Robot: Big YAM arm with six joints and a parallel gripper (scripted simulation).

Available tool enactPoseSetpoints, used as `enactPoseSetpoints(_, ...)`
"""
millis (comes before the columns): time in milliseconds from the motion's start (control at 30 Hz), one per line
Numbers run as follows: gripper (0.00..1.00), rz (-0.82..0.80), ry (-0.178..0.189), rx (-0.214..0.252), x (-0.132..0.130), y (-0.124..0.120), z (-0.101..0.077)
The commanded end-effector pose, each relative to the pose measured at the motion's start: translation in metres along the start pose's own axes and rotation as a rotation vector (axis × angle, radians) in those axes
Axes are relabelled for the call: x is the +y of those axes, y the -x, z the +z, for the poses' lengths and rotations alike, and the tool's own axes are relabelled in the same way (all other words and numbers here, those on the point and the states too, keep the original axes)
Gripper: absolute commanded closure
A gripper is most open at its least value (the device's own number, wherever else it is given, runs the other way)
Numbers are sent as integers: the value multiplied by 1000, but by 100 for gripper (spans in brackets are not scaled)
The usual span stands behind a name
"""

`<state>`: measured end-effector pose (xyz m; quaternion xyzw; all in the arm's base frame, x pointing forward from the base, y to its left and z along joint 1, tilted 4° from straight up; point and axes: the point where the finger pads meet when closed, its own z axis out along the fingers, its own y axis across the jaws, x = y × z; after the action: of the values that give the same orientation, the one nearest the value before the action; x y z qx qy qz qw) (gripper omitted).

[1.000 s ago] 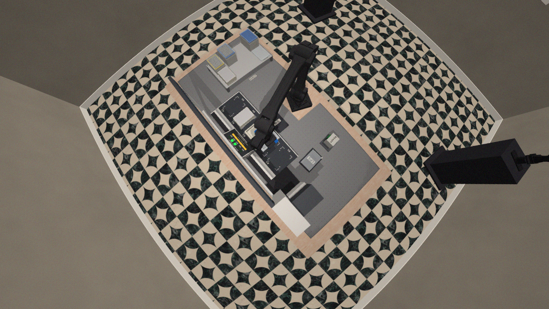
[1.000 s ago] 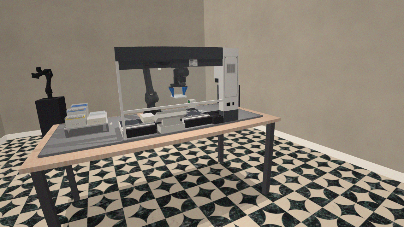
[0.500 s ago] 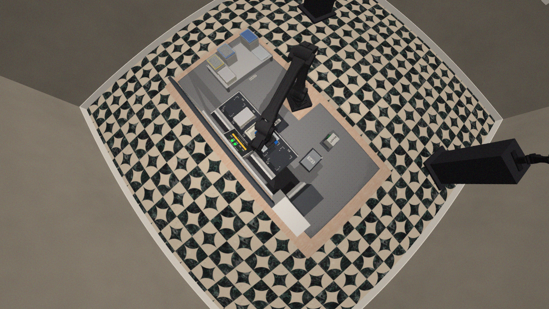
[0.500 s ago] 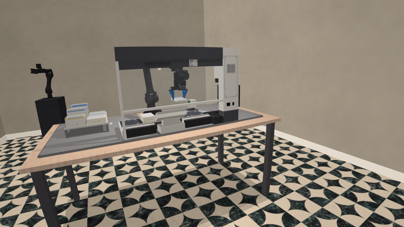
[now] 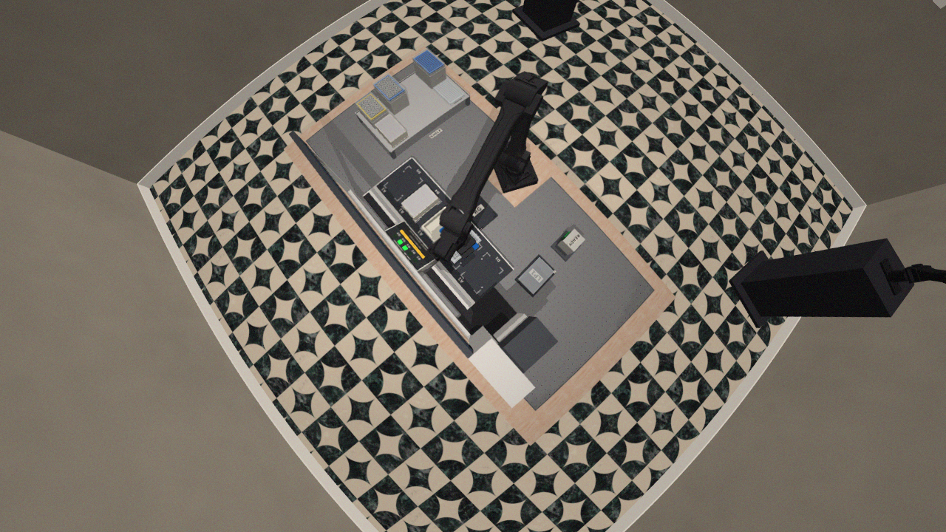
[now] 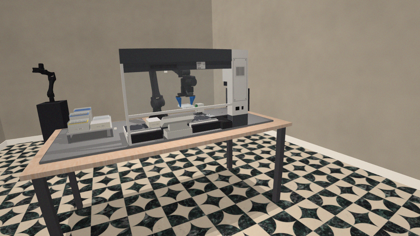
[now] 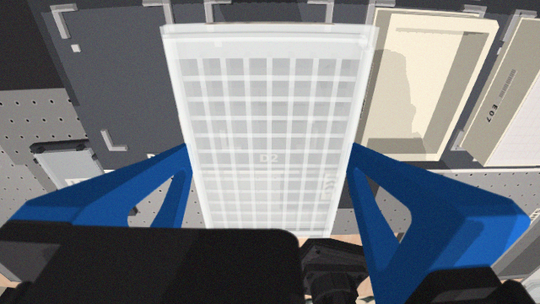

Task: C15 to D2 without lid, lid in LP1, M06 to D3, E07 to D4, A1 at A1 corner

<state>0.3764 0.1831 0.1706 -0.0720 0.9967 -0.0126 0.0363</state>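
"D2" shows faintly through the translucent gridded plate [image 7: 270,127], marking the deck position [image 7: 236,10] beneath it. Right of that plate, "E07" runs along the long side of the deep-well block [image 7: 494,110]. Other labels are too small to read.

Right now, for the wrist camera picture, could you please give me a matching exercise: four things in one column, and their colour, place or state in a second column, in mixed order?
Things:
1. clear plate
2. cream tray
3. block marked E07
4. fingers

Descriptions:
a. blue
b. open and hollow, just right of the plate
c. at the right edge of the picture
d. gripped on both long sides, over the D2 mark

Pairs: 1-d, 2-b, 3-c, 4-a.
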Motion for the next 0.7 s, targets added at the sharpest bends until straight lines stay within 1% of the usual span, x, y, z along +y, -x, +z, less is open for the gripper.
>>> enactPoseSetpoints(0,100,7,6,-12,-3,9,6)
enactPoseSetpoints(133,100,7,6,-11,-3,9,9)
enactPoseSetpoints(167,100,11,23,-64,2,28,-10)
enactPoseSetpoints(233,100,7,8,-17,-3,11,12)
enactPoseSetpoints(267,100,7,6,-11,-3,9,16)
enactPoseSetpoints(433,100,7,6,-11,-4,9,24)
enactPoseSetpoints(500,100,7,9,-20,-3,12,25)
enactPoseSetpoints(567,100,7,6,-11,-3,9,31)
enactPoseSetpoints(667,100,7,6,-11,-3,9,34)
